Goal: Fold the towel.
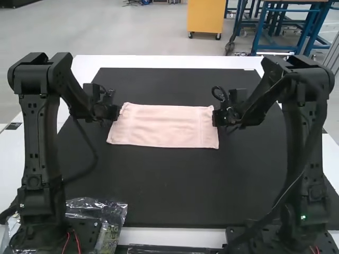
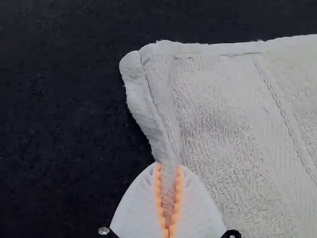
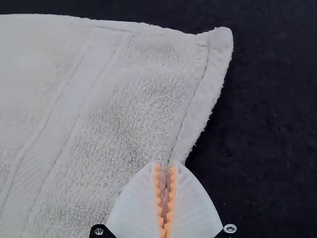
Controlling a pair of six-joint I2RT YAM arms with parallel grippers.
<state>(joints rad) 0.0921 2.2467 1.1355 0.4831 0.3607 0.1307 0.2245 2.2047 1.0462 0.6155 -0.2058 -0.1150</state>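
Plastic bag (image 1: 112,214), white table (image 1: 175,236), black mat (image 1: 159,185) under pink towel (image 1: 165,126); left tool (image 1: 117,112), right tool (image 1: 215,117) pinching side edges.

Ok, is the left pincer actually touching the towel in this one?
Touching. The left wrist view shows it: the left pincer is shut on the towel at its side edge, with cloth pinched between the orange pads.

left tool (image 1: 116,111), right tool (image 1: 215,117) – both pinched tight

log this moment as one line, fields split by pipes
task: fold towel | towel: mostly flat on black mat | left gripper: shut on one side edge | right gripper: shut on opposite side edge
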